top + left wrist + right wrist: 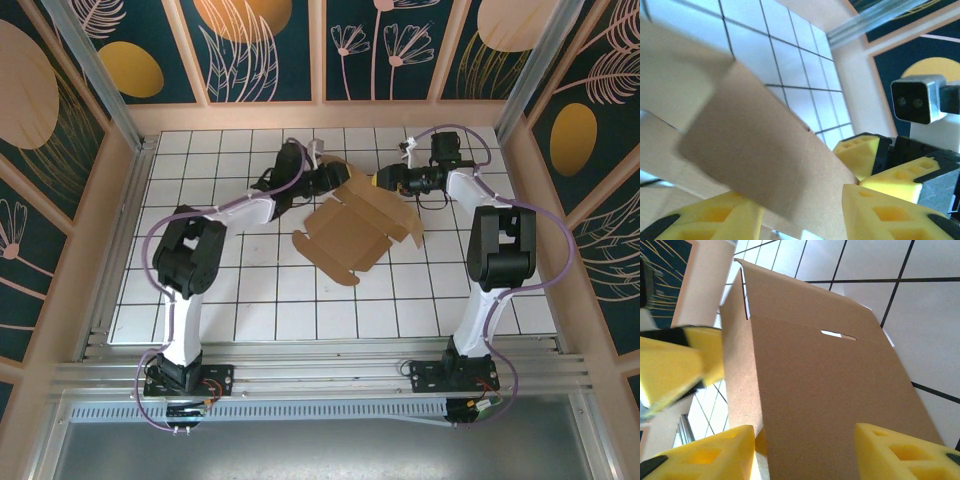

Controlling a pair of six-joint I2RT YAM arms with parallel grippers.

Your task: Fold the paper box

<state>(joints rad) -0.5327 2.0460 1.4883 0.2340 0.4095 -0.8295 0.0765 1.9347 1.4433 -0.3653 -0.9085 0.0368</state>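
The paper box (350,235) is a brown die-cut cardboard sheet lying partly folded on the middle of the white grid table, with its far flaps raised. Both grippers meet at its far edge. My left gripper (340,181) comes in from the left and my right gripper (380,181) from the right. In the left wrist view, a raised flap (750,145) slants across the gap of my left gripper (800,200), whose yellow fingers stand apart. In the right wrist view, a slotted panel (815,380) fills the gap of my right gripper (805,430), which is open.
The white grid table (250,300) is ringed by low wooden walls and patterned panels. An aluminium rail (320,375) runs along the near edge by the arm bases. The right arm's yellow fingers (860,150) sit close beside my left gripper.
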